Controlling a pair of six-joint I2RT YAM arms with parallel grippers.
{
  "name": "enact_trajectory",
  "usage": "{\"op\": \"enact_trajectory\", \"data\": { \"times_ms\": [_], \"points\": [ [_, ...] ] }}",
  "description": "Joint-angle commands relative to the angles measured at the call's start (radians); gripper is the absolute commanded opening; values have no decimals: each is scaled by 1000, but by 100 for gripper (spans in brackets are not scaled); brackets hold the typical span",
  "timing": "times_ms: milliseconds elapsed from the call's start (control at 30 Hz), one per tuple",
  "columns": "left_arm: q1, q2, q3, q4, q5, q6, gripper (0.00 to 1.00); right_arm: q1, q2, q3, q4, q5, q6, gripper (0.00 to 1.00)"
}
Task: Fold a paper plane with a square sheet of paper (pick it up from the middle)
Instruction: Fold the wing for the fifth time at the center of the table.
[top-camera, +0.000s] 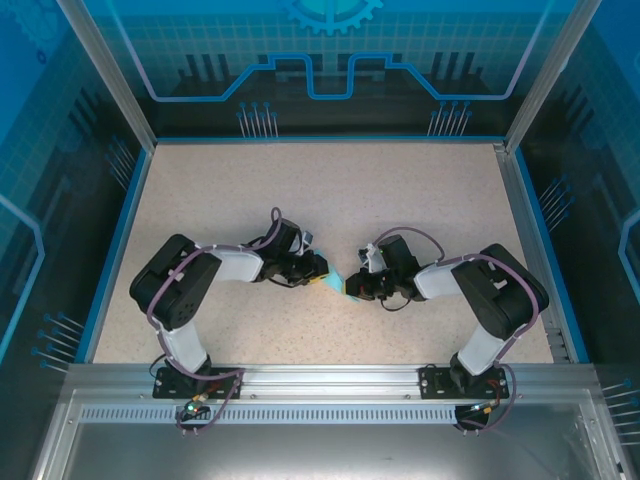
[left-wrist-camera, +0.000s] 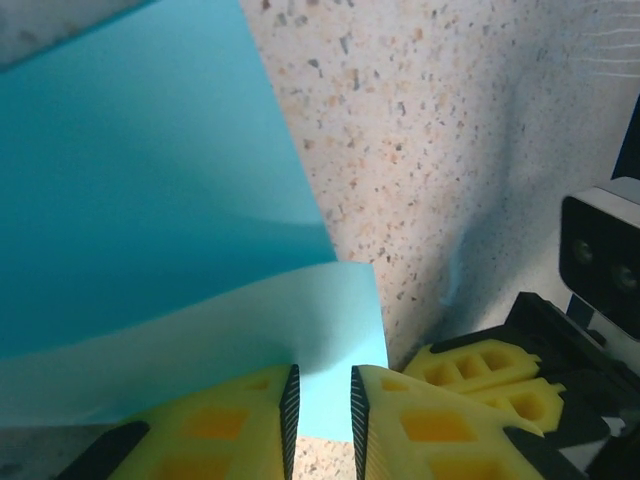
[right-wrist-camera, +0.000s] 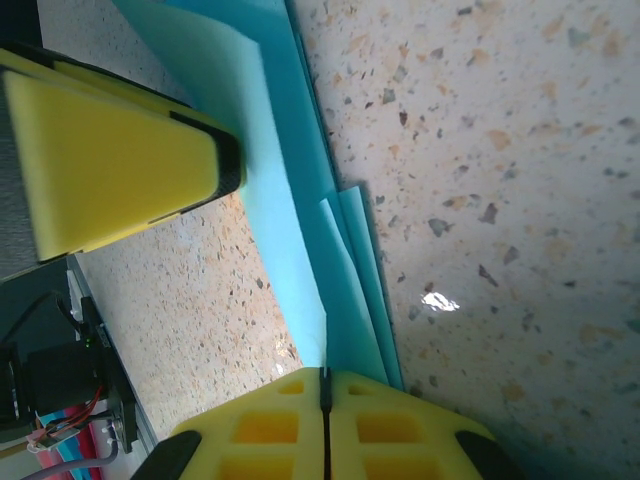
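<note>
Looked down on a speckled beige tabletop and, at 9 o'clock from its middle, found the black-and-white left arm bent in toward the centre. Traced it to the left hand, aimed toward 3 o'clock. In the left wrist view, saw that hand's two yellow fingers standing narrowly apart, not closed. Saw a pale corner of the thin, plain light cyan sheet of paper lying in the slot between the black pads; contact with either pad impossible to judge. Noted the sheet partly folded there: a darker cyan expanse toward 11 o'clock and a lighter flap curled across it toward 6 o'clock. Placed the paper, from above, at the centre of the tabletop, squarely between the two hands and mostly hidden by them. Just past it at 3 o'clock, met the right hand, aimed toward 9 o'clock. In the right wrist view, saw its fingers pressed fully together along one dark seam, nipping the lower end of the folded paper, with stacked cyan layers running from 12 o'clock down into that seam. Spotted a yellow finger of the left hand at 10 o'clock in the same view, just beside the sheet. Ended at the black-and-white right arm, elbow out toward 3 o'clock.
</note>
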Motion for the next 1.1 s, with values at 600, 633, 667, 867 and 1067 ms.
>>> {"op": "enact_trajectory", "data": {
  "times_ms": [600,633,667,867,1067],
  "points": [
    [-1,71,83,-239,-142,-25,23,-26,-36,12,-195,5,-93,15],
    [-1,73,85,-241,-144,-24,23,-31,-37,8,-198,7,-95,15],
    [-1,74,84,-246,-144,-24,23,-32,-37,5,-200,13,-96,14],
    [-1,82,90,-256,-146,-24,23,-33,-32,10,-239,50,-111,9],
    [-1,87,96,-269,-146,-23,23,-33,-104,46,-306,59,-128,14]
  ]
}}
